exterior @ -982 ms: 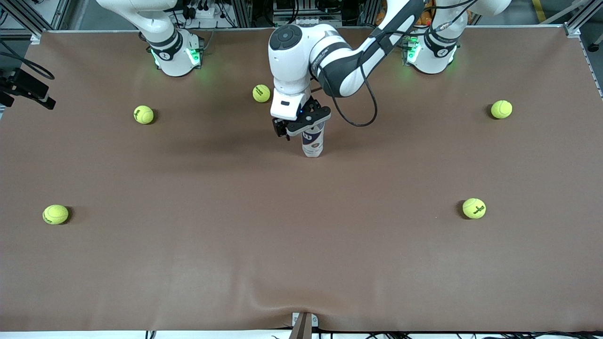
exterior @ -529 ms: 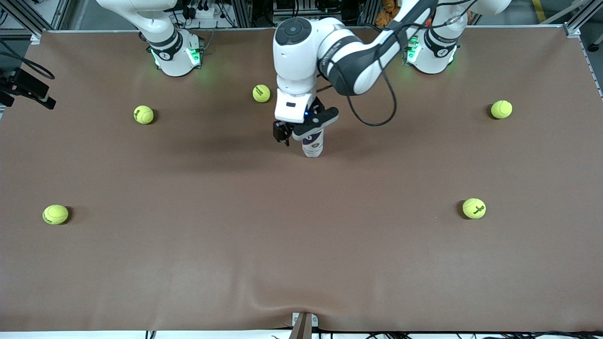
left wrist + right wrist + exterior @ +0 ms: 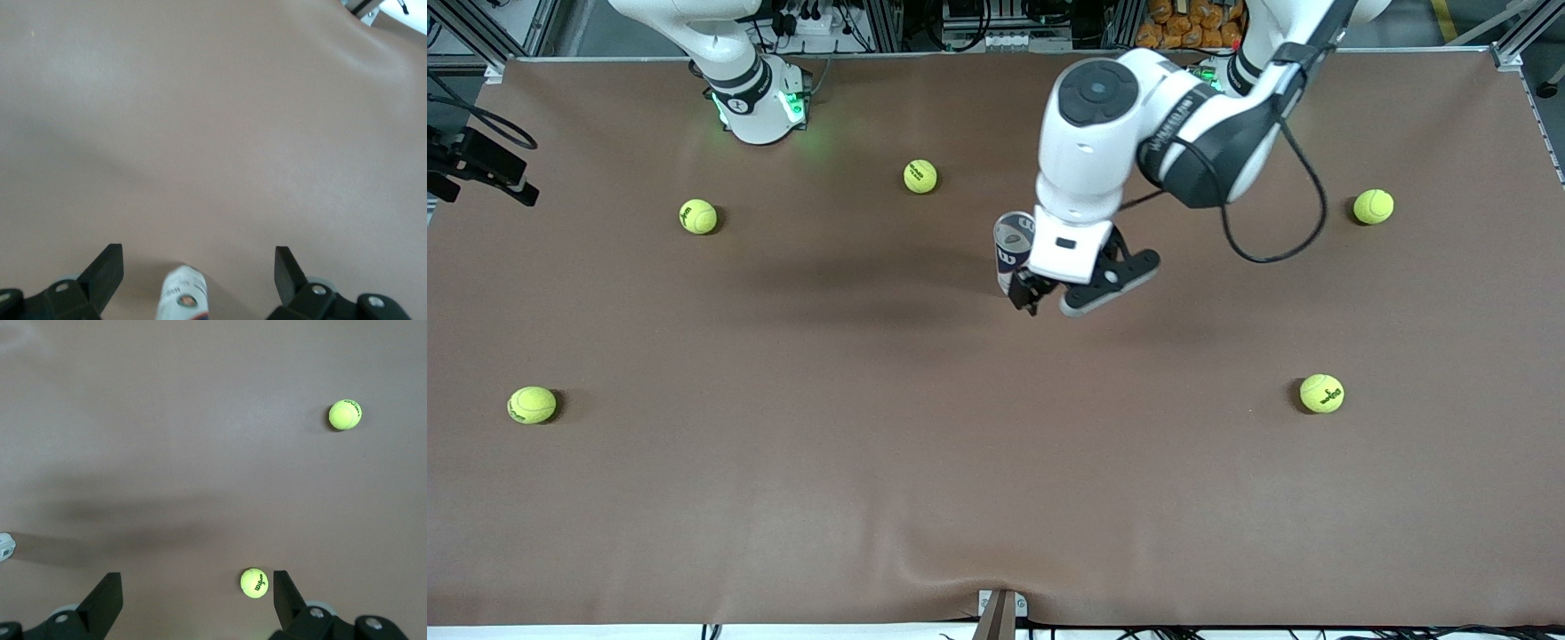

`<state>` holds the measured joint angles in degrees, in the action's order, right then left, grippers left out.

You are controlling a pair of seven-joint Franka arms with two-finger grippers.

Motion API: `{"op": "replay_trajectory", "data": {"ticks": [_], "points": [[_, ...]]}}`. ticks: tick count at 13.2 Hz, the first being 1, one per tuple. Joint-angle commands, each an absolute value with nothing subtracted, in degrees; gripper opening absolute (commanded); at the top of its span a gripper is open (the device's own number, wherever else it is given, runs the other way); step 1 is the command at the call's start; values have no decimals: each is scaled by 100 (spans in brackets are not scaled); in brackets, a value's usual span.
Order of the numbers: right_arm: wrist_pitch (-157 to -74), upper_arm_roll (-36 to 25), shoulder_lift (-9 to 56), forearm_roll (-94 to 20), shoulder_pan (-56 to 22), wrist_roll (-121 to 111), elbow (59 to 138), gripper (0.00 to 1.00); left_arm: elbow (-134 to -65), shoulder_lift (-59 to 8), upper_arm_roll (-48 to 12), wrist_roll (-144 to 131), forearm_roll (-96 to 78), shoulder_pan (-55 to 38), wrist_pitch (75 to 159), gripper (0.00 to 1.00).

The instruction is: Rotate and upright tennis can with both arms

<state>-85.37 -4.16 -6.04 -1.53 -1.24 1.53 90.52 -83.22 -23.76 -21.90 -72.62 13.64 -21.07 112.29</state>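
Observation:
The tennis can [image 3: 1008,250] stands upright on the brown table near the middle, with its white and navy label facing the front camera. My left gripper [image 3: 1037,300] hangs open just beside the can, toward the left arm's end of the table, and its hand hides the can's lower side. In the left wrist view the can [image 3: 183,298] shows low between the open black fingers [image 3: 109,261], touching neither. My right gripper [image 3: 198,582] is open and empty high over the table. The right arm waits, its hand at the edge of the front view.
Several yellow-green tennis balls lie scattered: one [image 3: 920,176] farther from the front camera than the can, two [image 3: 698,216] toward the right arm's end, one [image 3: 1373,206] and another [image 3: 1321,393] toward the left arm's end. The right arm's base [image 3: 756,102] stands at the table's edge.
The left arm has drawn its open gripper off the can and swung toward its own end of the table. The can stays upright. The right arm has not moved.

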Motion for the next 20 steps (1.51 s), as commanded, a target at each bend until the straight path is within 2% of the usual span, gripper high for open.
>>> {"op": "replay_trajectory", "data": {"ticks": [1, 6, 10, 12, 14, 17, 20], "points": [[-8473, -413, -650, -202, -246, 158, 8991, 100, -8332, -2233, -2215, -6341, 1274, -1698, 11022, 100], [-8446, -361, -659, -202, -290, 158, 8991, 100, -8367, -1882, -2206, -4093, 906, -680, 10750, 100], [-8438, -334, -659, -202, -307, 158, 8991, 100, -8419, -1452, -2119, -2623, 703, -106, 10187, 100], [-8437, -334, -668, -202, -343, 158, 8991, 100, -8560, -1048, -1471, -1858, 625, -210, 9994, 100], [-8437, -334, -668, -202, -352, 158, 8991, 100, -8736, -574, -1005, -1574, 169, -342, 9574, 100], [-8437, -334, -668, -202, -352, 158, 8983, 100, -8745, -203, -380, -1320, 70, -711, 8835, 100], [-8403, -334, -668, -202, -360, 158, 8965, 100, -8763, 60, -220, -722, 123, -677, 8588, 100]]}}
